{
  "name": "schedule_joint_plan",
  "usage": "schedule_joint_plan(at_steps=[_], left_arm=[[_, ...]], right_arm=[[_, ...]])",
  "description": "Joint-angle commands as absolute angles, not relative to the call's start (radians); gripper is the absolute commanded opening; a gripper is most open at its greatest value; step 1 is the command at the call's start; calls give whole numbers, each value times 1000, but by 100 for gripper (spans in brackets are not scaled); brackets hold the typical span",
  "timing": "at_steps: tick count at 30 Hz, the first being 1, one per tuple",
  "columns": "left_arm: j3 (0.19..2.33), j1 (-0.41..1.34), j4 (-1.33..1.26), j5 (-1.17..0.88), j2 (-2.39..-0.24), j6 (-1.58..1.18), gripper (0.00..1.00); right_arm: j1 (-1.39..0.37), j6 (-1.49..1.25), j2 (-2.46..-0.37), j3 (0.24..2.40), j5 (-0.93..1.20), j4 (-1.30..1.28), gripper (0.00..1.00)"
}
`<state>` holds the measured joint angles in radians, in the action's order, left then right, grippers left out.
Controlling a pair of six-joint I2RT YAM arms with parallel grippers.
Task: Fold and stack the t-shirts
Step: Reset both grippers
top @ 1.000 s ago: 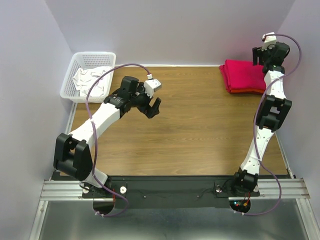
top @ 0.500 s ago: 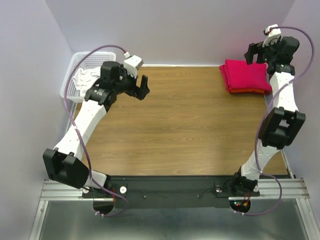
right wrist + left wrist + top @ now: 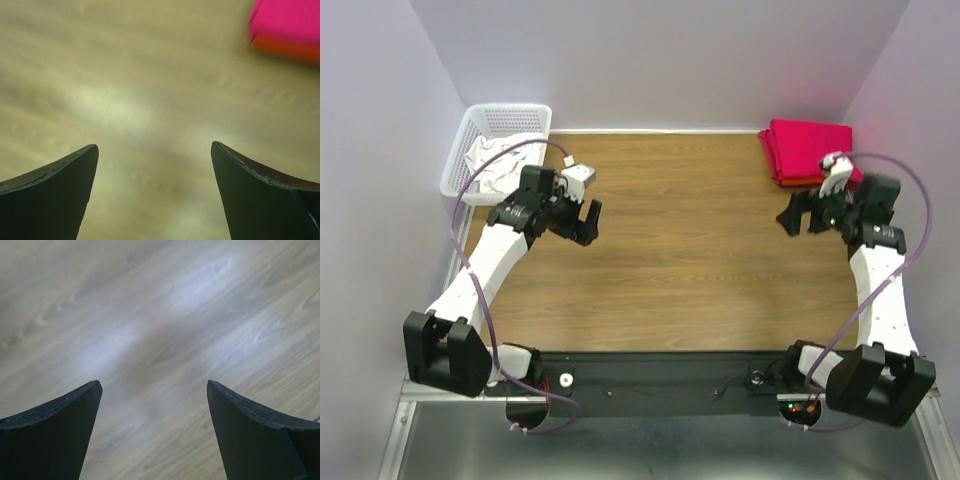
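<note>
A folded stack of t-shirts (image 3: 805,150) lies at the table's far right corner: bright pinkish-red on top, an orange edge below. Its corner shows at the top right of the right wrist view (image 3: 290,25). My right gripper (image 3: 798,215) is open and empty, just in front of and left of the stack, over bare wood (image 3: 155,145). My left gripper (image 3: 588,222) is open and empty over bare wood at the left, also in the left wrist view (image 3: 154,384). The darker red shirt cannot be told apart.
A white plastic basket (image 3: 525,115) with crumpled white cloth (image 3: 495,160) stands at the far left corner, behind my left arm. The wooden table (image 3: 690,250) spreads between the two arms. Pale walls close in the sides and back.
My left gripper came slightly toward the near side from beside the basket. My right arm swung from the back corner to in front of the shirt stack.
</note>
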<state>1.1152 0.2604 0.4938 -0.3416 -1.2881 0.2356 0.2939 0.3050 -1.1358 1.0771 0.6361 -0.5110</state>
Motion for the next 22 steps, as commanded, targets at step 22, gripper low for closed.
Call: schedule_joint_plan(at_steps=[22], left_arm=[[870,262,342,-269,-980,190,99]], right_arm=[[299,291,-904,827,589,-675,100]])
